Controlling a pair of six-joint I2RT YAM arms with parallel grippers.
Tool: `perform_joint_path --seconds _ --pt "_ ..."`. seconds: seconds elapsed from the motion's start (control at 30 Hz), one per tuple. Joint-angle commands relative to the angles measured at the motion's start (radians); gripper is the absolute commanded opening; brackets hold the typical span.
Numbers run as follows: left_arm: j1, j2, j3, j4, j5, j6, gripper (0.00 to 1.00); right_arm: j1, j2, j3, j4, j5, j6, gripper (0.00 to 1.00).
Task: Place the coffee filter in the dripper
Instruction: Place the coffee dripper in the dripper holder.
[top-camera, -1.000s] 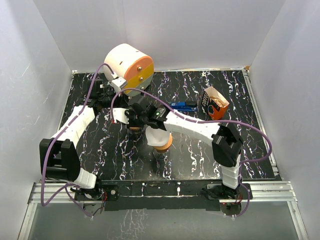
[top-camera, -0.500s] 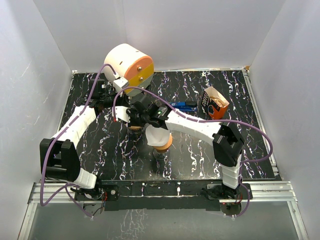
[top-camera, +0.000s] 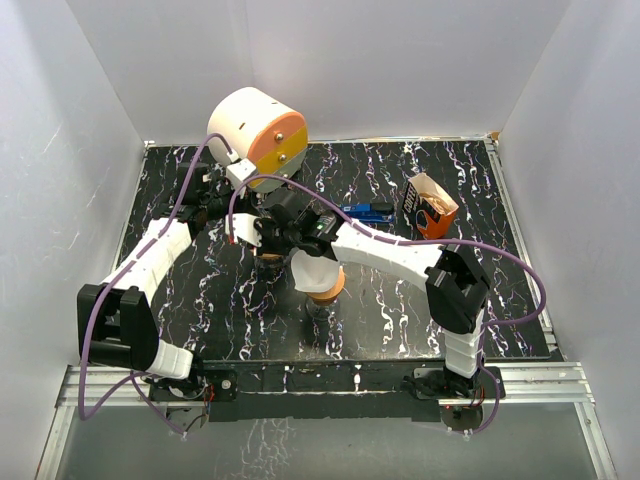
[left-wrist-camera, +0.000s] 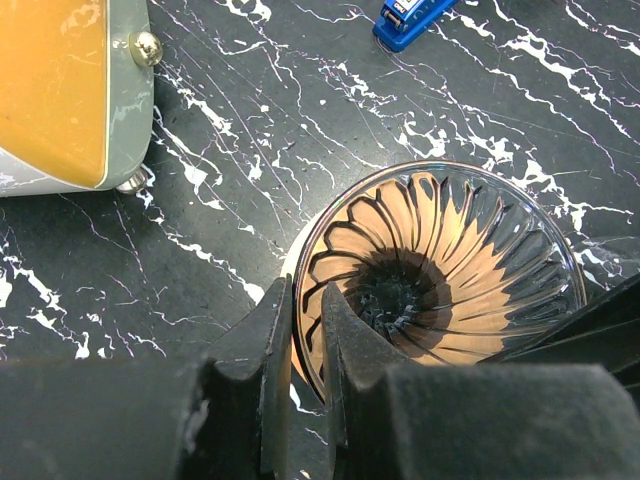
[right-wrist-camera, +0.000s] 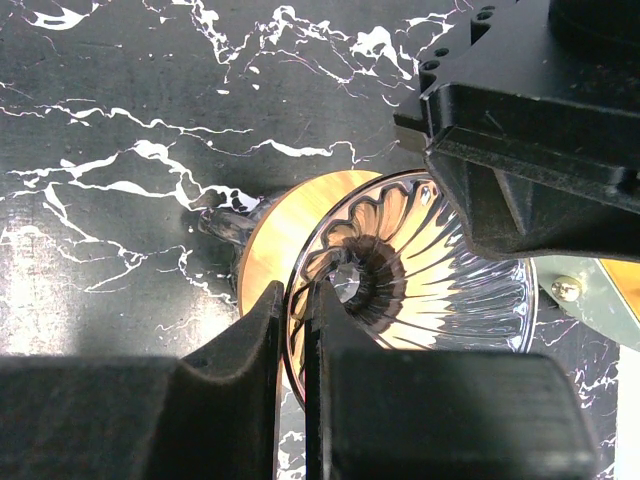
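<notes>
The rim of the glass dripper is pinched by the left gripper and, at another place, by the right gripper — both pairs of jaws are nearly closed on the thin glass. No coffee filter is seen inside it, and where the filter lies cannot be told. If the arms are moved unequally, the glass dripper may be tipped off its brown base or may slip out — and no gripper is left free for the filter.

Left pincer not shifted, still on dripper.
</notes>
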Motion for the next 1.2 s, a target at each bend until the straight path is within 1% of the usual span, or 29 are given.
perform_joint_path --seconds 0.0,0.23,0.57,0.8,1.17 --pt "-0.026 0.033 -0.079 -0.275 -0.019 0.046 0.0 -0.045 0.122 -0.084 -0.208 0.037 0.073 0.0" --pt "-0.026 0.049 -0.023 -0.283 -0.017 0.009 0.0 -0.053 0.126 -0.013 -0.246 0.038 0.067 0.01" --pt "-0.026 0.053 0.11 -0.278 0.022 -0.078 0.0 -0.052 0.138 0.18 -0.322 -0.025 0.059 0.14" --pt "-0.026 0.059 0.145 -0.258 0.024 -0.109 0.0 -0.051 0.141 0.229 -0.335 -0.035 0.059 0.23" --pt "-0.026 0.09 0.209 -0.264 0.007 -0.123 0.0 -0.048 0.147 0.337 -0.358 -0.038 0.067 0.33"
